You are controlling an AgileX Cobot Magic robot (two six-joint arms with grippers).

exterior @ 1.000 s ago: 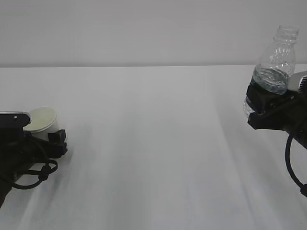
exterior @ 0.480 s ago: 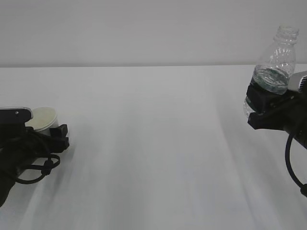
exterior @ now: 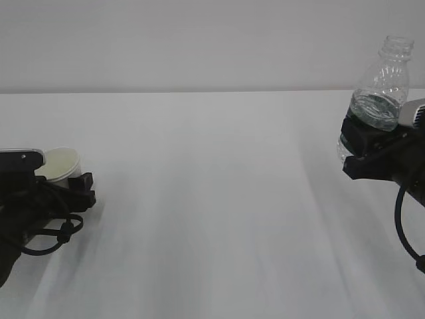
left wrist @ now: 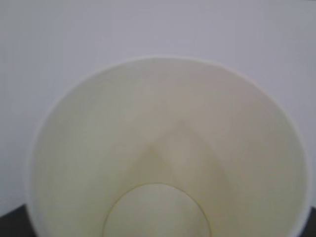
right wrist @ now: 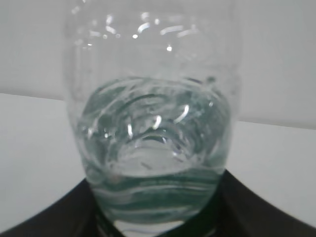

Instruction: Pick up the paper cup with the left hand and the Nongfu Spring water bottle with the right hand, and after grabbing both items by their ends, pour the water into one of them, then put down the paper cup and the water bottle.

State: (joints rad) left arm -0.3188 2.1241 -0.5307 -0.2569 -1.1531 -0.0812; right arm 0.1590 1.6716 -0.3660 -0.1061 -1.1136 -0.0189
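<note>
**Inventory: white surface, cup at left, bottle aloft at right**

White surface, plain and bare across its middle, backed by a pale wall; far edge runs level behind both arms.

Item 1: paper cup. Sits at the 9 o'clock side of the exterior view, low, at or just above the surface; contact with it cannot be told. Mouth tipped toward 11 o'clock, cream inside showing. The left wrist view looks straight down its long axis to the round base; the inside looks dry.

Item 2: left claw. Jaws spread wide around the cup's lower body. Whether the fingers press on the wall cannot be told, since the cup hides them in the wrist view.

Item 3: Nongfu Spring water bottle. Held aloft at the 3 o'clock side, near the frame's right edge. Long axis near upright, uncapped neck leaning slightly toward 1 o'clock, away from the cup. Water fills only the lower part.

Item 4: right claw. Clamped on the bottle's lower end, jaws at medium width.

Relation governing the next move: the cup lies at 9 o'clock from the bottle, well apart, with nothing between. By judgement, both arms must close toward the middle, and the bottle neck must swing over toward the cup mouth. Room is ample centrally; scant at either side edge.
</note>
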